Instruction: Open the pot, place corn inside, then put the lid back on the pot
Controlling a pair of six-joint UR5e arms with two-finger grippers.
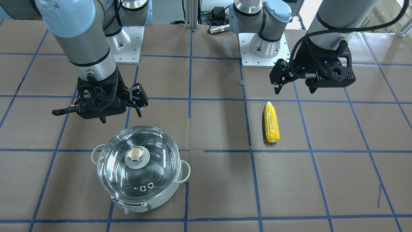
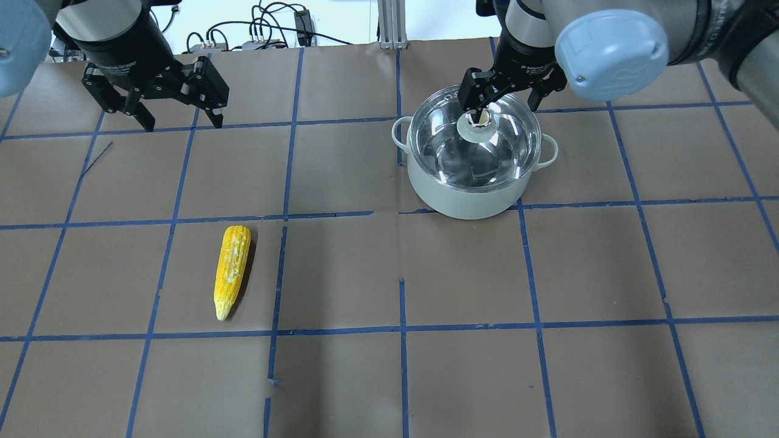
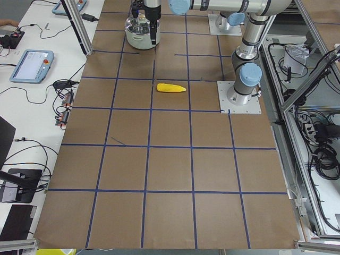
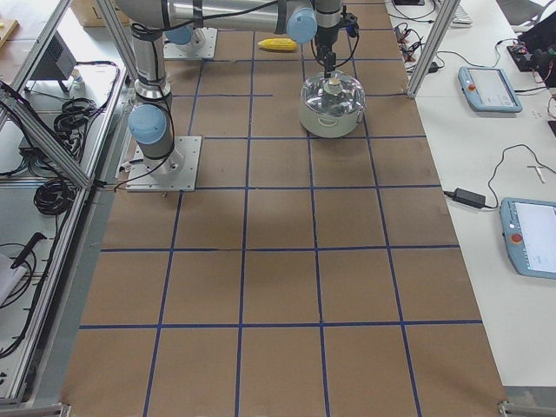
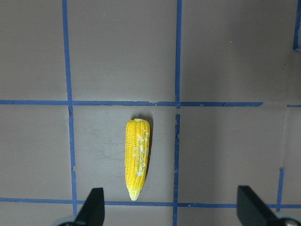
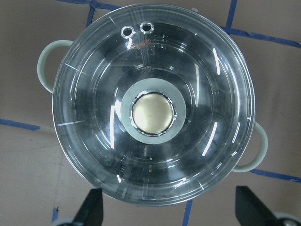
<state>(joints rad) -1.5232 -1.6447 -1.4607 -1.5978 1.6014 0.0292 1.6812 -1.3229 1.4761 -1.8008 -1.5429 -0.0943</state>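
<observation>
Now the right hand [image 6: 168, 192], spread, hangs straight above the lid [image 6: 197, 84] and its knob [image 6: 152, 114], lid seated on the pot [image 2: 462, 198]; the left hand [image 5: 170, 189], spread too, hovers near the corn [image 2: 232, 267] on the bench [image 2: 365, 377].

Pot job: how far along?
Nothing is done yet: the lid sits closed on the pot, and the corn lies on the table, apart from it. In hand: the right claw hovers open over the lid's knob, and the left claw hangs open near the corn. Left: lift lid, load corn, re-lid.
</observation>
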